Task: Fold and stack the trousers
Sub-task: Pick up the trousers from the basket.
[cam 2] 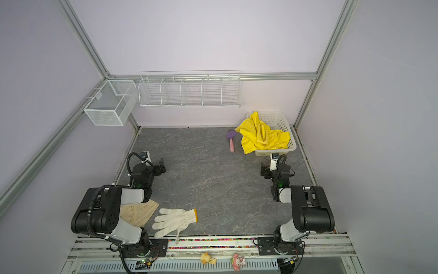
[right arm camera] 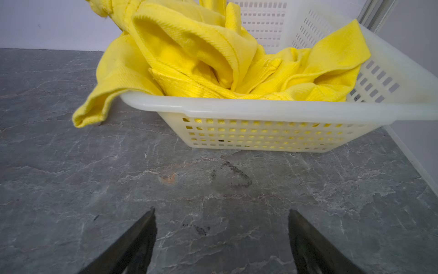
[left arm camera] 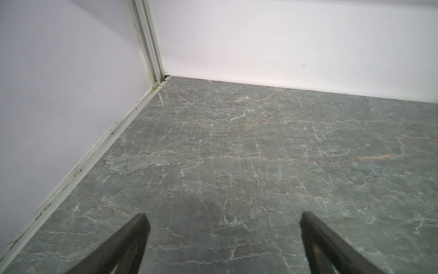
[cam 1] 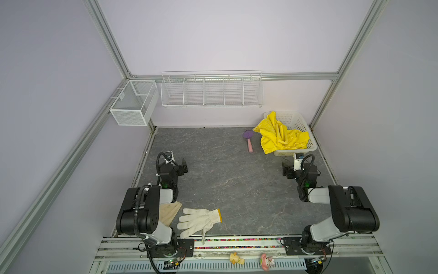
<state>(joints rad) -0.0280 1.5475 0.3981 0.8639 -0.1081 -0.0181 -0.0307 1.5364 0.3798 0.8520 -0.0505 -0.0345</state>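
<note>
Trouble is looming around the pickup. In both top views the bright yellow cloth trousers (cam 1: pixel 280 136) are lying crumpled in the white perforated plastic basket (cam 1: pixel 299 119) at the far right corner, one leg spilling over its rim onto the grey marbled tabletop (cam 1: pixel 225 180). The right gripper (cam 1: pixel 287 163) is hanging just before that basket; the left gripper (cam 1: pixel 183 166) is sitting well apart, near the left wall.

In the left wrist view its jaws are standing wide apart over bare tabletop, holding nothing.

In the right wrist view the jaws are likewise gaping, empty, facing the basket's near wall. A pull on the cloth is probably going to drag or tip the light basket, and a pinch on one layer is risking a tangled, lopsided lift.

No brand, label or writing is showing legibly anywhere.
</note>
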